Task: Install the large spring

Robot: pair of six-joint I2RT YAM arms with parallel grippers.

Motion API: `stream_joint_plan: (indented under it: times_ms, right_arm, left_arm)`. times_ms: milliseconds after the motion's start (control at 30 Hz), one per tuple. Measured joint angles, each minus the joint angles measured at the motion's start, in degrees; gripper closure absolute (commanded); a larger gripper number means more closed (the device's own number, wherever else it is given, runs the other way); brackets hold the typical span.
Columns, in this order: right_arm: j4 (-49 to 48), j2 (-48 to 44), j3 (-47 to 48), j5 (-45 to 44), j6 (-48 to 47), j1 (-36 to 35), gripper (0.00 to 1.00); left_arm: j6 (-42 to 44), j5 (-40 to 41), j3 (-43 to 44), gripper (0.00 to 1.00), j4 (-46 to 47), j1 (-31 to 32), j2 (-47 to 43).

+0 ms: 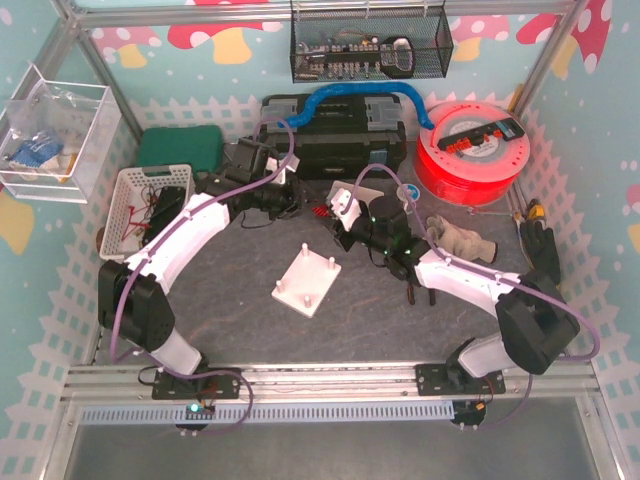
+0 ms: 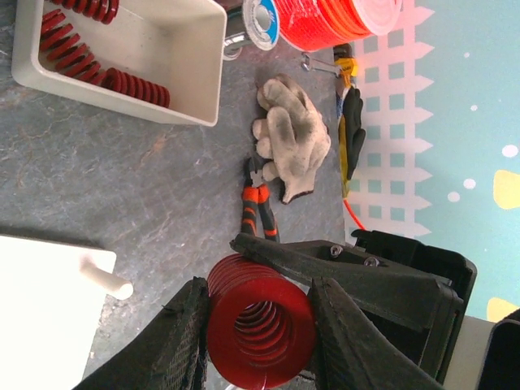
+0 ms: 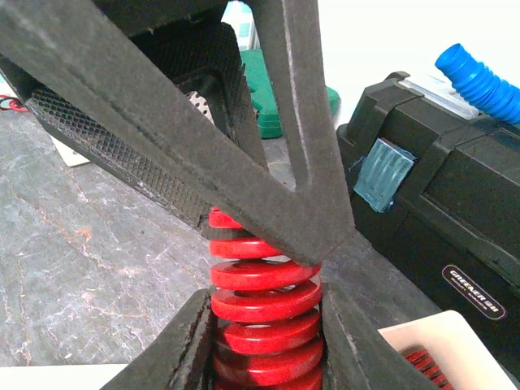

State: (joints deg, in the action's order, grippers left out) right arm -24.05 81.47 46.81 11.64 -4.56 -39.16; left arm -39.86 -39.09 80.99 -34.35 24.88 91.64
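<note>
– Whereabouts of the large spring [image 1: 321,210], from above?
– Toward the back of the bench [image 1: 230,295], in the middle, held up between the tips of the left arm [image 1: 190,228] and the right arm [image 1: 465,278]. Just beside a white tray [image 1: 360,198], in front of a black toolbox [image 1: 335,140].
– Anything else worth noting there?
– White plate [image 1: 307,281] with pegs, flat on the bench nearer the front, apart from the spring. Red spool [image 1: 470,150] back right; glove [image 1: 458,240] near the right arm.
– Left wrist camera?
– Looks straight down the bore of the red coil. Left hand [image 2: 260,288] clamped on the large spring, one pad on each side, both touching. Right arm's finger [image 2: 309,258] lying across just above the coil. Beyond: the tray with more red springs [image 2: 106,77] inside, the glove, and orange-handled pliers [image 2: 260,213] just beside it. Corner of the plate at lower left, one peg [image 2: 106,281] sticking out.
– Right wrist camera?
– Same spring seen side-on, coils running away from the lens. Right hand [image 3: 266,305] clamped on it too, a pad pressed against either flank. Left hand's fingers [image 3: 301,138] crossing in front, gripping farther along. Toolbox to the right, blue hose [image 3: 479,81] above it. Cannot tell from here whether the far end touches anything.
</note>
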Motion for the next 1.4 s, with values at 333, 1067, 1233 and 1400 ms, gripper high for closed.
stream_joint_plan:
  times_ms: [333, 1067, 1233, 1400]
  right_arm:
    - [0.5, 0.9, 0.7, 0.2, 0.2, 0.0, 0.29]
    - [8.3, -13.7, -7.8, -16.7, 6.0, 0.0, 0.01]
    - [9.1, -14.1, -8.1, -20.6, 6.0, 0.0, 0.01]
    - [9.3, -14.7, -8.5, -22.4, 6.2, 0.0, 0.01]
  left_arm:
    - [0.3, 3.4, 0.0, 0.98, -0.7, 0.4, 0.0]
    - [7.8, 35.4, 0.9, 1.00, -7.2, 9.2, -0.4]
    - [8.7, 37.3, 0.8, 1.00, -7.8, 10.7, 0.0]
    - [8.9, 37.9, -0.3, 1.00, -7.9, 10.9, 0.7]
